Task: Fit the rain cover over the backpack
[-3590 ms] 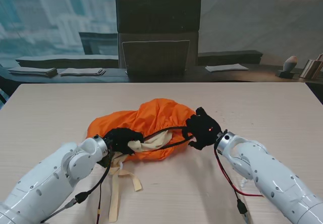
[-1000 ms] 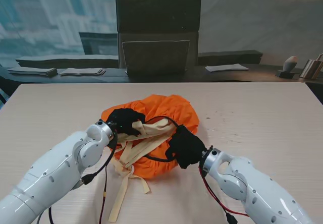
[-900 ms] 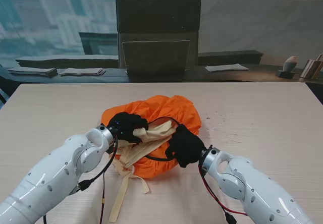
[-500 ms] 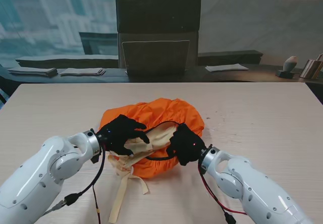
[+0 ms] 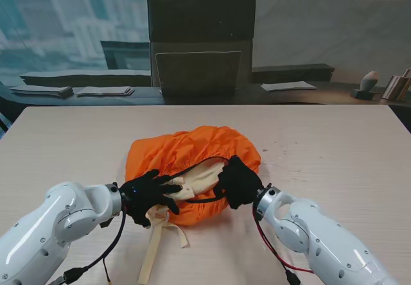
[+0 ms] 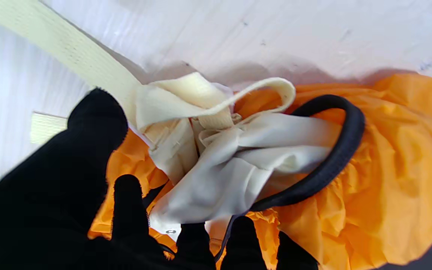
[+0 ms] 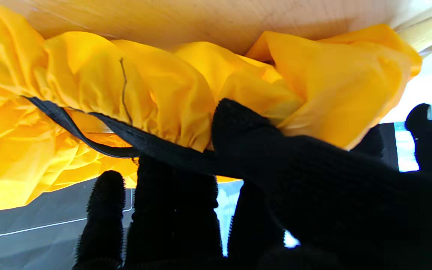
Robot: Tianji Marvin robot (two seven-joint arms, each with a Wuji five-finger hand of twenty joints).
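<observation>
1. Orange rain cover [image 5: 192, 153], crumpled, with a black elastic hem [image 5: 204, 164], lies at the frame's centre.
2. Cream backpack [image 5: 196, 177] shows through the cover's opening; its straps [image 5: 153, 243] trail toward lower left.

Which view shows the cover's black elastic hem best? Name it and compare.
Left wrist view: the black elastic hem loops clearly round the cream backpack. Right wrist shows a short stretch under the right hand's fingers; the stand view shows it thin.

Bright orange crinkled nylon rain cover [image 5: 192, 150], edged with a black elastic hem band [image 6: 336, 157]; inside that band, the cream canvas backpack [image 5: 199, 176]. Black knit-gloved hands [image 5: 151, 195] on white arms.
</observation>
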